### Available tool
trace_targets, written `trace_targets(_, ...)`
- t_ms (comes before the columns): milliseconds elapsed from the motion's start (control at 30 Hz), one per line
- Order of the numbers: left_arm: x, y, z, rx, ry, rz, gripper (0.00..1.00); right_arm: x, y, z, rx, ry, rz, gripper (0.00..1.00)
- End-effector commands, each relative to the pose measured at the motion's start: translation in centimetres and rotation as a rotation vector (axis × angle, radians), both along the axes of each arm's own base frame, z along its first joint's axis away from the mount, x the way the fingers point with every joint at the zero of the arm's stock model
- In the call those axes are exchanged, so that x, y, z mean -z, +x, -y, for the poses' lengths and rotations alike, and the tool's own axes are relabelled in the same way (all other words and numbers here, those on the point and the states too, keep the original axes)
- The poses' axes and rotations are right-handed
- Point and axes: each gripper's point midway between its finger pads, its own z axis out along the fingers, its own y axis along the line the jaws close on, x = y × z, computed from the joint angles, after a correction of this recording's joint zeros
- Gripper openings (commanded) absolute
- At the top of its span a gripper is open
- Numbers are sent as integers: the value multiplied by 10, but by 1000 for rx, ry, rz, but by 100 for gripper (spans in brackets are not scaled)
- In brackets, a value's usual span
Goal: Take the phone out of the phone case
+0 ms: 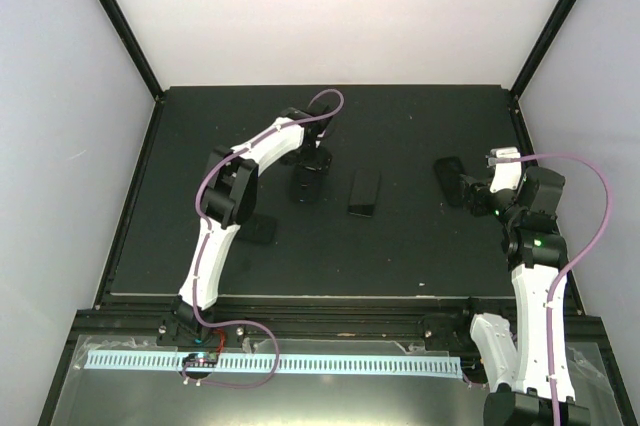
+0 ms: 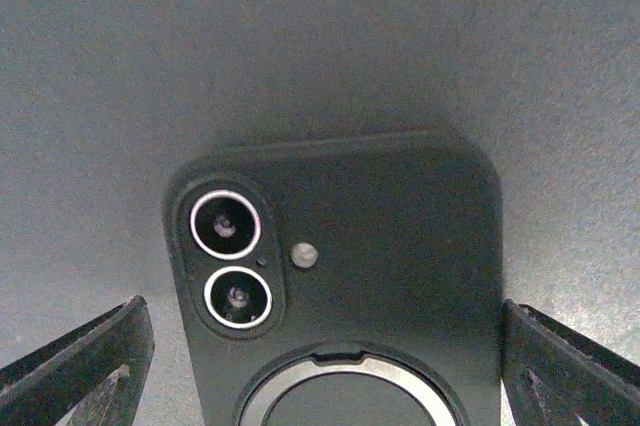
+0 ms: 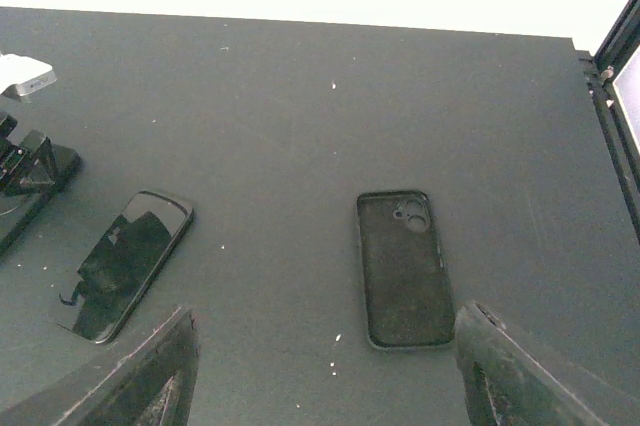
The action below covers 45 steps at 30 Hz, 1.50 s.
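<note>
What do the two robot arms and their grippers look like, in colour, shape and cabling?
Both the left arm and the right arm have white, rounded shells with black joints. A lilac cable loops along the left one, and a second cable along the right. A small green light glows near the right wrist. The left gripper and right gripper have black, wedge-shaped fingers.
</note>
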Motion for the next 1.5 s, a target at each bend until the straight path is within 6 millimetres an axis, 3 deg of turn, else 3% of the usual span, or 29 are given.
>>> trace_targets(0, 13, -22, -11, 8, 29, -98, 95, -5, 1, -1, -11, -2, 13, 70)
trace_targets(233, 20, -43, -11, 10, 3, -157, 89, -4, 1, -2, -13, 0, 10, 70)
trace_targets(467, 25, -50, -15, 9, 15, -181, 86, 0, 3, -3, -21, 10, -11, 70)
trace_targets(600, 32, -54, -13, 23, 7, -212, 69, -1, 3, -2, -19, 4, -2, 70)
trace_targets(700, 21, -57, -4, 26, -38, -217, 56, -1, 3, -4, -29, 3, -1, 69)
trace_targets(800, -12, -58, 4, 32, -81, -132, 51, -1, 3, -5, -39, 1, 1, 69)
trace_targets(933, -76, -72, 31, 96, -226, 17, 47, 2, 2, -14, -100, 13, -5, 69)
trace_targets(1000, -105, -87, 47, 132, -327, 82, 42, 4, 1, -21, -147, 20, -9, 69)
trace_targets(1033, -109, -100, 56, 149, -381, 93, 41, 5, 0, -25, -168, 26, -10, 67)
trace_targets(1133, -153, -133, 103, 275, -610, 194, 41, 3, -2, -35, -232, 55, -7, 65)
trace_targets(1233, -201, -168, 128, 368, -763, 311, 41, -12, -15, -60, -388, 102, 15, 69)
trace_targets(1300, -227, -187, 136, 405, -857, 377, 41, -30, -35, -83, -546, 155, 40, 86)
trace_targets(1333, -239, -196, 136, 414, -903, 403, 41, -40, -48, -95, -627, 189, 53, 97)
trace_targets(1467, -288, -217, 123, 421, -1096, 555, 39, -80, -82, -119, -796, 315, 134, 100)
